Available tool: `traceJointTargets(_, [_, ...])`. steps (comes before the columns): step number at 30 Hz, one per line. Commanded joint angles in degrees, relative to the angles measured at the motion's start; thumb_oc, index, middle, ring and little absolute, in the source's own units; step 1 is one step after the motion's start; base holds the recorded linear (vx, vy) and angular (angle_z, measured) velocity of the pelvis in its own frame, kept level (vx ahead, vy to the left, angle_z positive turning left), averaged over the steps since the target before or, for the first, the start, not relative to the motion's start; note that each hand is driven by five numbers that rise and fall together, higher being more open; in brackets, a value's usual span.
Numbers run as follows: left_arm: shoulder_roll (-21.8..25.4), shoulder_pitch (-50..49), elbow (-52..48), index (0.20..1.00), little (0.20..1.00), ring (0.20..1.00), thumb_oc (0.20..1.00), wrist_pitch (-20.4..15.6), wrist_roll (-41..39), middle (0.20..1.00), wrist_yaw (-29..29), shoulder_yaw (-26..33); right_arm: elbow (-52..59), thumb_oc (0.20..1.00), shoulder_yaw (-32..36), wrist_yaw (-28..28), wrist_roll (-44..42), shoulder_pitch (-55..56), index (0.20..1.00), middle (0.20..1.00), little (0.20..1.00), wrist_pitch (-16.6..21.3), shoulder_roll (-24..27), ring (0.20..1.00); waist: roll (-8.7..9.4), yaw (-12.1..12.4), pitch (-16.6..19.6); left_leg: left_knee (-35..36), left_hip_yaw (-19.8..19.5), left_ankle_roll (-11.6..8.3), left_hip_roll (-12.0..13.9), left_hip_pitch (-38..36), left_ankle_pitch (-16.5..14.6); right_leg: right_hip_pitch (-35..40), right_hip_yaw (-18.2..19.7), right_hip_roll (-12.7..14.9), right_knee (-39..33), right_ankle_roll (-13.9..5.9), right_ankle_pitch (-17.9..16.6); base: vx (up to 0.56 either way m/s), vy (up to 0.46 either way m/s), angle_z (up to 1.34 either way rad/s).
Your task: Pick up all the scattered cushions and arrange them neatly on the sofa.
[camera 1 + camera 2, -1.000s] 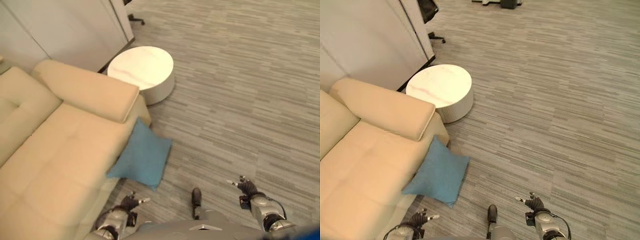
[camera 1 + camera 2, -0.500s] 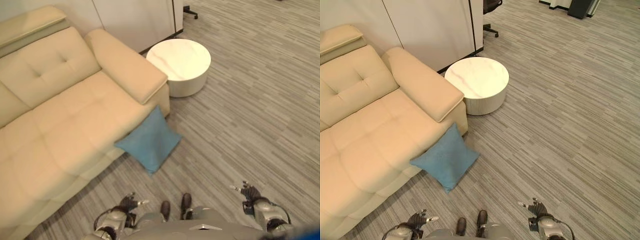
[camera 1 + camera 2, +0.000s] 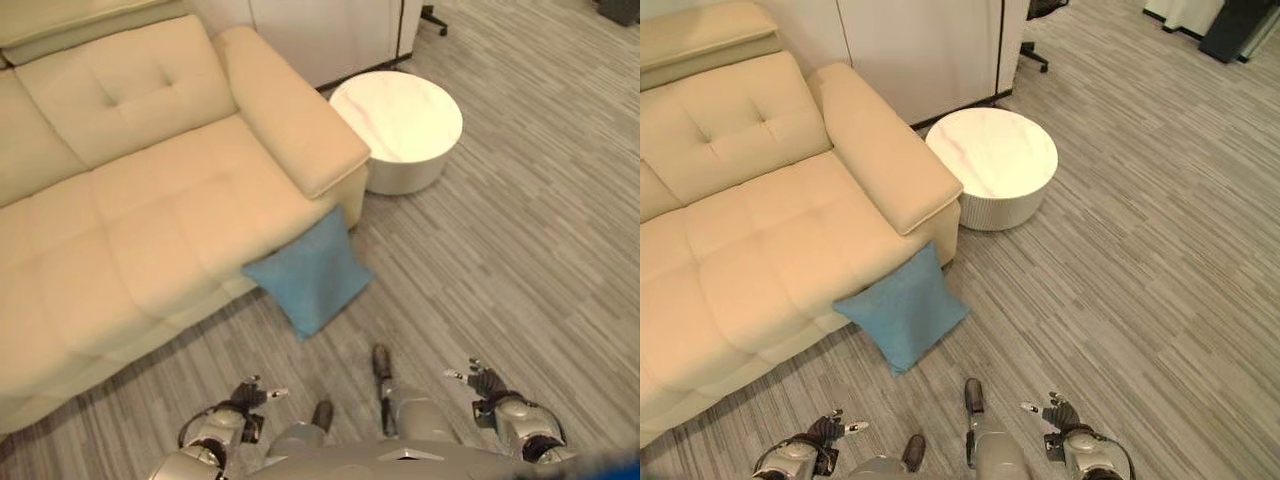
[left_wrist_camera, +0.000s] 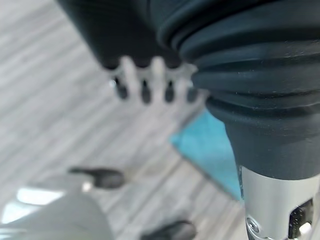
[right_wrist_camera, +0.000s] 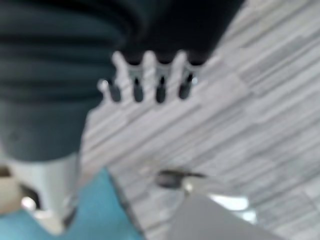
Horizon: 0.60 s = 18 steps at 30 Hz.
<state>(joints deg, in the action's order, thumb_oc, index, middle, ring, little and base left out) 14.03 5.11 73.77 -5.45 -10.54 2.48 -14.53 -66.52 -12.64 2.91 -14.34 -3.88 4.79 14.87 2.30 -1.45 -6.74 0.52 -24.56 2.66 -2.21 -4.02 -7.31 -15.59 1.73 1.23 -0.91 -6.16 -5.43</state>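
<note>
1 blue cushion [image 3: 903,317] lies on the grey striped floor [image 3: 1140,260], leaning against the front edge of the cream sofa [image 3: 750,230], just below the sofa's right armrest [image 3: 885,150]. one corner of the cushion points up toward the armrest's front end, the opposite corner points down the floor toward the robot. the sofa's seat is bare of cushions; its tufted backrest [image 3: 735,115] runs along the far edge.

a round white side table [image 3: 992,165] stands on the floor just beside the armrest's outer side, apart from the cushion. behind it is a white cabinet wall [image 3: 920,50], and part of a dark office chair base [image 3: 1035,55] shows past the cabinet's corner.

the left hand [image 3: 248,395] hangs low near the near edge of the floor, well apart from the cushion, its fingers [image 4: 142,82] straight and spread, holding nothing. the right hand [image 3: 1055,412] hangs likewise on the other side, fingers [image 5: 150,75] extended in a loose row, empty. in both wrist views a patch of the blue cushion shows on the floor past the hand.
</note>
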Motion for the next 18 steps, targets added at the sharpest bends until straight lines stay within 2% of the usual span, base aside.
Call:
traceJointTargets(1, [-0.2,-0.3,0.0,1.0,1.0,1.0,1.0,-1.1,0.3,1.0,0.0,1.3,0.5,1.0,-0.5,0.5,1.2,-1.3,1.0,1.0,1.0,1.7,1.8,1.0,0.5,0.5,1.6,2.2,3.1,-5.69,-2.4,-3.0,4.1,1.6,-0.4,1.3,-2.1,-4.19,-3.1,0.1,-0.164,1.33])
traceJointTargets(6, [-0.4,-0.7,0.1,1.0,1.0,1.0,1.0,-0.9,-1.1,1.0,0.3,2.2,0.5,1.0,-0.3,0.6,0.2,-0.5,1.0,1.0,1.0,1.6,2.5,1.0,0.23,0.3,2.4,-1.2,3.7,-8.72,2.3,-0.4,4.2,3.0,-1.7,1.0,0.3,-2.5,-0.3,0.14,-0.222,0.85])
traceJointTargets(9, [-0.3,-0.6,-0.6,1.0,1.0,1.0,1.0,-0.9,-2.2,1.0,0.4,2.3,0.9,1.0,-0.3,0.7,-0.4,0.0,1.0,1.0,1.0,1.7,3.0,1.0,0.37,0.3,1.7,-5.3,4.9,-9.32,3.0,1.7,4.6,4.1,-3.1,1.1,1.4,-1.53,1.2,0.06,-0.142,0.58])
traceJointTargets(10, [-0.3,-0.1,-1.5,1.0,1.0,1.0,1.0,-0.8,-2.7,1.0,0.3,1.8,1.5,1.0,0.3,0.8,-1.2,0.7,1.0,1.0,1.0,1.6,3.3,1.0,0.33,0.0,1.2,-4.6,8.4,-9.2,3.7,3.2,5.4,5.0,-3.9,1.1,2.4,-0.93,3.1,0.06,-0.09,0.76])
traceJointTargets(12, [-0.4,0.9,-2.6,1.0,1.0,1.0,1.0,-0.8,-2.6,1.0,0.3,0.5,2.5,1.0,1.1,1.1,-2.3,1.0,1.0,1.0,1.0,1.7,3.5,1.0,0.01,-0.3,0.9,-0.7,12.9,-8.21,3.0,5.7,6.6,6.1,-4.8,0.9,2.9,-0.43,4.7,0.06,-0.095,0.87])
traceJointTargets(13, [-0.4,1.2,-2.9,1.0,1.0,1.0,1.0,-0.8,-2.6,1.0,0.1,0.2,2.8,1.0,1.4,1.1,-2.6,1.1,1.0,1.0,1.0,1.7,3.6,1.0,0.04,-0.5,1.0,0.2,14.0,-7.85,2.4,6.7,7.2,6.1,-5.0,1.0,3.0,-0.39,4.7,0.07,-0.05,0.84])
traceJointTargets(15, [-0.4,1.7,-3.6,1.0,1.0,1.0,1.0,-0.9,-2.1,1.0,0.1,-0.7,3.7,1.0,1.9,1.3,-3.0,1.3,1.0,1.0,1.0,1.9,3.6,1.0,-0.65,-0.7,0.9,2.7,17.8,-6.6,0.9,9.0,9.8,6.4,-6.0,0.6,3.8,-0.03,5.9,0.12,-0.015,0.77])
traceJointTargets(18, [-0.2,1.0,-3.4,1.0,1.0,1.0,1.0,-1.1,-2.9,1.0,0.2,-0.1,3.2,1.0,1.3,1.0,-2.5,0.5,1.0,1.0,1.0,1.9,3.2,1.0,-0.14,-0.1,0.4,0.2,16.6,-6.01,-1.2,9.6,8.5,6.7,-4.7,0.5,5.6,0.0,6.9,0.16,0.065,0.3])
